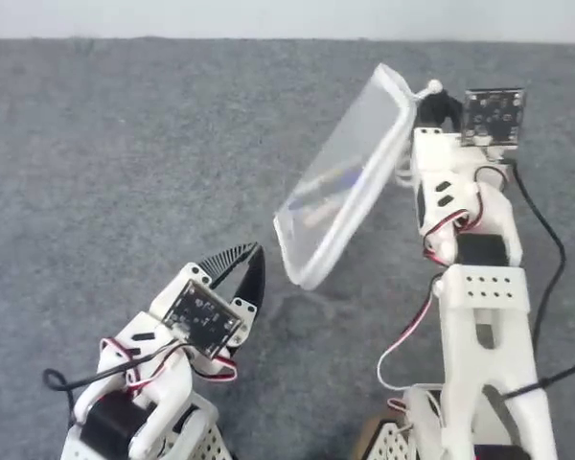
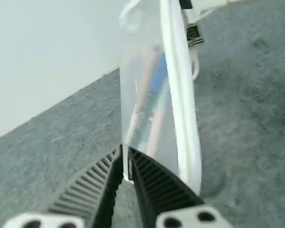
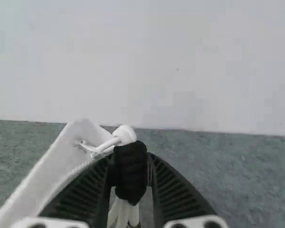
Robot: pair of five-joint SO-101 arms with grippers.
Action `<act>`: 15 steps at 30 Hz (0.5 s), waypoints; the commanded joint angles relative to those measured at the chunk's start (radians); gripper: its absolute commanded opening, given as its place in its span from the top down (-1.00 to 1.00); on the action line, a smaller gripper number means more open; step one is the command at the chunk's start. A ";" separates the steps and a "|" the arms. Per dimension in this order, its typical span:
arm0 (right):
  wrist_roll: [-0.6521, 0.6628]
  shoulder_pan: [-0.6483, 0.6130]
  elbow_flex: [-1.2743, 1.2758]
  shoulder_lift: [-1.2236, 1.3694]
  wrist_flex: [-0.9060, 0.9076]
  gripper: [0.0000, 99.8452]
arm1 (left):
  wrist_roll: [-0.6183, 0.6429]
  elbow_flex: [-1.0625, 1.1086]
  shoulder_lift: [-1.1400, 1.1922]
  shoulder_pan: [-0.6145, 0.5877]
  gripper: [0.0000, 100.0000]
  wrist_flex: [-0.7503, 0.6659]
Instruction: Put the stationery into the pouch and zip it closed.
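The high camera looks steeply down on the grey table [image 1: 125,144] from above the arms' bases. The left wrist camera faces along the left gripper [image 2: 125,154] toward the nearby pouch [image 2: 152,104]. The right wrist camera sits closer, apparently at the zipper end of the same pouch.

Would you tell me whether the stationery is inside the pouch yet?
Inside: pens show through the clear pouch.

The grey surface [image 1: 125,144] lies open across its left and far stretches. The clear pouch [image 1: 345,182] hangs tilted from the right end effector [image 1: 429,103] and slants over the middle. The left end effector [image 1: 252,261] sits just beside its low corner. The right arm [image 1: 479,287] blocks the right side.
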 commanded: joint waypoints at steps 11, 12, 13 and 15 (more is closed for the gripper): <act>0.140 -0.283 0.058 -0.340 0.229 0.99 | 0.046 -0.042 -0.002 -0.003 0.92 -0.026; 0.152 -0.311 0.058 -0.372 0.262 0.99 | 0.075 -0.048 -0.002 -0.003 0.86 -0.025; 0.164 -0.337 0.058 -0.403 0.292 0.99 | 0.107 -0.056 -0.002 -0.003 0.79 -0.025; 0.184 -0.394 0.058 -0.456 0.346 0.99 | 0.173 -0.070 -0.002 -0.006 0.66 -0.020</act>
